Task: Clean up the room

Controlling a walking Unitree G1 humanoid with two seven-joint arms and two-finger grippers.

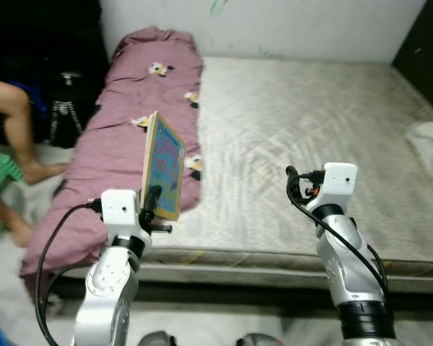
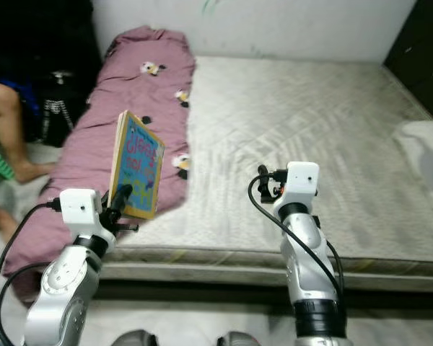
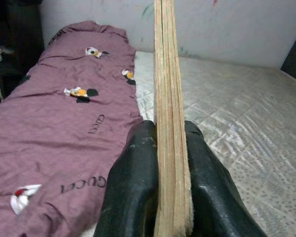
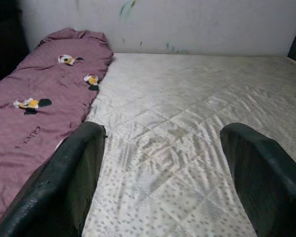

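Note:
My left gripper [image 1: 153, 200] is shut on a thick board book [image 1: 164, 164] with a blue cover, held upright over the near left edge of the mattress [image 1: 303, 137]. Along the left wrist, the book's tan page edges [image 3: 170, 118] stand clamped between the two black fingers [image 3: 133, 187]. My right gripper [image 1: 291, 182] hovers open above the front middle of the mattress, nothing between its fingers [image 4: 74, 173]. A purple blanket [image 1: 123, 130] with cartoon prints lies along the mattress's left side.
A person's bare legs [image 1: 18, 137] are at the far left beside a black bag with white lettering. A white cloth [image 1: 429, 144] lies at the right edge of the mattress. A dark cabinet [image 2: 418, 58] stands at the back right. The white wall [image 1: 274, 25] runs behind the bed.

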